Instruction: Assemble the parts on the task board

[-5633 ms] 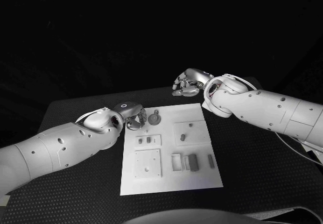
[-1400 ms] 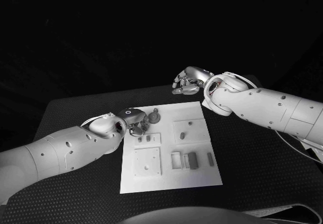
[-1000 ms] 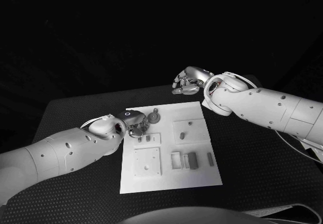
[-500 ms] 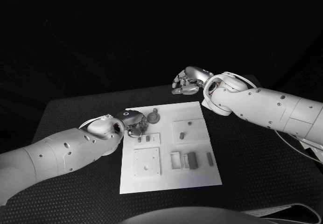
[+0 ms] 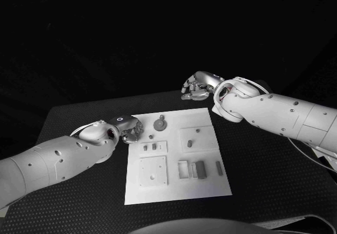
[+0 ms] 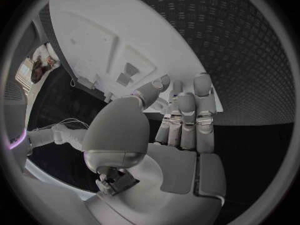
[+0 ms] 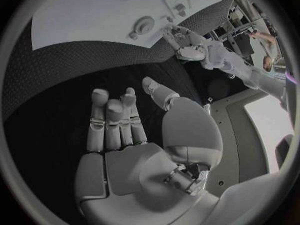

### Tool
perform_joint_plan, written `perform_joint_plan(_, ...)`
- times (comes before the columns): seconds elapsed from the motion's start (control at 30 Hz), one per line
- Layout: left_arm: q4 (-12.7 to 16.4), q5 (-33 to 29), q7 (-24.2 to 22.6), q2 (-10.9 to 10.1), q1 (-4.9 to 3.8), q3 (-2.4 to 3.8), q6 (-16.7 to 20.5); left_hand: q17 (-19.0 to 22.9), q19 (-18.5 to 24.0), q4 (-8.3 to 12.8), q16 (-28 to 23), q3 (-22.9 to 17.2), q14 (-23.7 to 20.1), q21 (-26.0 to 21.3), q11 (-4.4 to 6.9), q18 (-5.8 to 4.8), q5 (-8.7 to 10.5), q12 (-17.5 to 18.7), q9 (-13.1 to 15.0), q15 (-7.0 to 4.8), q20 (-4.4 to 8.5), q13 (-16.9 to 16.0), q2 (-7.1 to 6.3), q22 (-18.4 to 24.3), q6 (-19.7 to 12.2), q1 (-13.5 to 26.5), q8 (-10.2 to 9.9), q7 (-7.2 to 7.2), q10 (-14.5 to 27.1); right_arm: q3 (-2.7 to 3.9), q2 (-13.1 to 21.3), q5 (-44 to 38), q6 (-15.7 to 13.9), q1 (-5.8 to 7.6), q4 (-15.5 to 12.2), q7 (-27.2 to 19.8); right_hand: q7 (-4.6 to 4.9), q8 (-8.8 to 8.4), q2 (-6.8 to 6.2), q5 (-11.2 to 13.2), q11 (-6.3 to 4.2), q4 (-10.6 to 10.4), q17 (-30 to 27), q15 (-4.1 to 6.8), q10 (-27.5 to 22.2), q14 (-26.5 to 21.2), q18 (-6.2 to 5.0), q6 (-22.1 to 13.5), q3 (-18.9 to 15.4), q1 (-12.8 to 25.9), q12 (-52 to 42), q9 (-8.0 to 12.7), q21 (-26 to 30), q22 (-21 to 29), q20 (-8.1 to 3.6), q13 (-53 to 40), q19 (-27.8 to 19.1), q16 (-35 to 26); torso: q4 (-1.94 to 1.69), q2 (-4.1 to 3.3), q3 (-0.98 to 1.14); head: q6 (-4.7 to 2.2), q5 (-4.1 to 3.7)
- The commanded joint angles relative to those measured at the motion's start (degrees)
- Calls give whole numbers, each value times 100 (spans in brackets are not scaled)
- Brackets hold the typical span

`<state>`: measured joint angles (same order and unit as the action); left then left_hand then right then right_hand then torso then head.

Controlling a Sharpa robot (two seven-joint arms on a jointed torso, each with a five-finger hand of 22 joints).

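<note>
The white task board [image 5: 176, 187] lies in the middle of the black table. On it are a round grey disc [image 5: 160, 125], a small plate with two grey pieces [image 5: 149, 146], a plate with two grey pegs [image 5: 189, 143], a square plate [image 5: 152, 170] and several grey bars [image 5: 199, 169]. My left hand [image 5: 129, 129] hovers at the board's left edge beside the disc, fingers curled and holding nothing [image 6: 184, 120]. My right hand [image 5: 197, 88] hangs above the table beyond the board's far edge, fingers extended and empty [image 7: 119, 122].
The board [image 6: 106, 30] lies just past my left fingertips in the left wrist view. The right wrist view shows the board [image 7: 94, 15] with the disc [image 7: 145, 24] on it. Black textured table [image 5: 267, 165] surrounds the board on all sides.
My left hand has drawn back to the left, off the small plate and disc, to the board's edge. A small grey peg now stands between the disc and the small plate. My right hand has barely moved.
</note>
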<state>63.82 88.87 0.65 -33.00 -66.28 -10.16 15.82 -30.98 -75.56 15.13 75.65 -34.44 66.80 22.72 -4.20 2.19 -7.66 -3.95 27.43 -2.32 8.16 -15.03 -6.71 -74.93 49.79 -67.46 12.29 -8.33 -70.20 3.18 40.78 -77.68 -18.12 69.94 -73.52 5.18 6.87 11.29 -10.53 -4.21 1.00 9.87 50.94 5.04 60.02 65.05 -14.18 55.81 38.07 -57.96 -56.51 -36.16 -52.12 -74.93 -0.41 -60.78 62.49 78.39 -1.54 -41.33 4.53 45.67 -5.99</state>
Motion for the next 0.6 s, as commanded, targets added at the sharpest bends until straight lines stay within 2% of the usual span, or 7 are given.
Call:
perform_joint_plan(0.03,-64,-364,9,-104,16,82,36,9,1,-24,-5,29,-22,-35,-21,483,28,0,20,24,-45,-11,-52,-82,59,12,56,-37,28,3,19,-11,-36,-1,-1,-163,74,-30,14,-13,24,70,-54,-20,-68,-70,-82,-149,3,-62,76,11,72,-42,24,39,-97,-103,-9,0,0,-29,-3)
perform_joint_plan(0.2,-82,-1638,-118,-367,-11,300,228,58,166,-77,-115,-23,-181,-152,-35,440,45,-3,68,45,-82,-23,-36,-62,270,7,208,-107,26,-1,91,37,23,-1,-2,-254,127,-35,60,-12,76,333,-333,-84,-141,-187,-80,-218,33,-155,519,16,435,125,223,466,-354,-656,-8,4,-6,-69,-8)
perform_joint_plan(0.3,-91,-3228,-293,-510,-93,340,163,134,354,-148,-281,20,-363,-300,-9,384,486,-70,91,22,-114,-73,-11,-10,336,102,275,-104,-113,-7,150,183,200,-1,8,-244,162,-35,57,-15,114,473,-510,-147,-315,-360,-60,-250,91,-199,823,22,724,262,344,753,-586,-1074,-9,5,-4,-105,-5)
perform_joint_plan(0.33,-89,-3585,-351,-548,-106,352,150,150,376,-156,-317,44,-398,-326,1,376,487,-84,96,14,-115,-89,-2,1,337,125,285,-101,-145,-14,175,192,203,-1,4,-265,155,-67,78,-14,157,505,-619,-247,-487,-514,-29,-322,142,-187,1110,46,909,350,417,992,-753,-1344,-9,5,-3,-116,-8)
perform_joint_plan(0.47,-81,-4908,-698,-700,-137,412,-71,261,582,-158,-562,110,-599,-531,-1,311,483,-80,113,28,-151,-131,56,106,315,190,314,-97,-158,-50,292,232,262,-1,-44,-390,190,-77,111,-14,319,620,-795,-316,-638,-455,-66,-431,206,-283,2179,99,1104,458,526,2029,-803,-1764,-10,1,-5,-150,1)
perform_joint_plan(0.5,-83,-5320,-837,-736,-140,415,-237,317,675,-159,-682,114,-676,-625,-18,282,486,-72,118,41,-175,-141,66,163,308,211,323,-99,-150,-75,330,232,289,-1,-70,-411,163,-82,120,-7,404,629,-807,-382,-663,-404,-82,-465,207,-321,2514,120,1110,459,548,2356,-777,-1807,-12,1,-8,-159,7)
perform_joint_plan(0.6,-81,-6427,-1193,-794,-141,415,-764,584,1105,-164,-1250,226,-1016,-1042,-135,170,485,21,120,167,-288,-113,89,437,211,430,310,-131,41,-194,464,19,340,-2,-201,-493,157,-41,138,-9,406,657,-776,-432,-398,-190,-82,-460,155,-450,3109,169,1066,440,497,3043,-598,-1823,-5,1,-11,-195,16)
